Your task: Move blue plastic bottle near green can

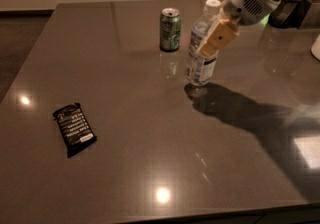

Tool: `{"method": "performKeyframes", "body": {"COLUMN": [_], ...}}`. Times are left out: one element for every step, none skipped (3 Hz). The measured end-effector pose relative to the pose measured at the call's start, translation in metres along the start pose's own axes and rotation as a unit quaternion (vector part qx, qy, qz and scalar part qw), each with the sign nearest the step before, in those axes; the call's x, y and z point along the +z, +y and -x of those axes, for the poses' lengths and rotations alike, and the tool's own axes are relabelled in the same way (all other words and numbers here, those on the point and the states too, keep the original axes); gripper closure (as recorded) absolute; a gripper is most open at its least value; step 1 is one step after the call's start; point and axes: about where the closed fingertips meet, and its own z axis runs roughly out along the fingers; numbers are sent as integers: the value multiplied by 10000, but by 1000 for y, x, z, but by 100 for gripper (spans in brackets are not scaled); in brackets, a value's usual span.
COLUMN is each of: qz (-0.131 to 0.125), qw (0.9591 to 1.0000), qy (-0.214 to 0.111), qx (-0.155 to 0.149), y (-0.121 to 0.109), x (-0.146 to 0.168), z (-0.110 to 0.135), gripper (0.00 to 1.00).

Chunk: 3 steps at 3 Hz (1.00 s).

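Overshooting, the claw (pixel 210 43) pinching the clear bluish plastic bottle (pixel 199 66) could topple the green metal can (pixel 170 30) by the desk's (pixel 150 148) far edge.

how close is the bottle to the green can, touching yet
Apart. The camera view shows a strip of table between the blue plastic bottle and the green can. The gripper is clamped on the bottle's middle.

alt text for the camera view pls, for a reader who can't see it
The robot's claw grips the blue plastic bottle, slightly tilted, beside the green can but not touching it, at the far side of a dark table. A black snack wrapper lies flat, well apart, at the picture's left.
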Motion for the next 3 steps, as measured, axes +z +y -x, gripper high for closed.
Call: {"method": "performKeyframes", "body": {"qz": [-115,-160,-132], "qw": [9998,9997,9997], "qy": [-128,-148,-114], "qx": [98,141,182], "y": [-38,-65,-79], "x": [9,24,41], "z": [22,42,53], "gripper": [100,100,100]}}
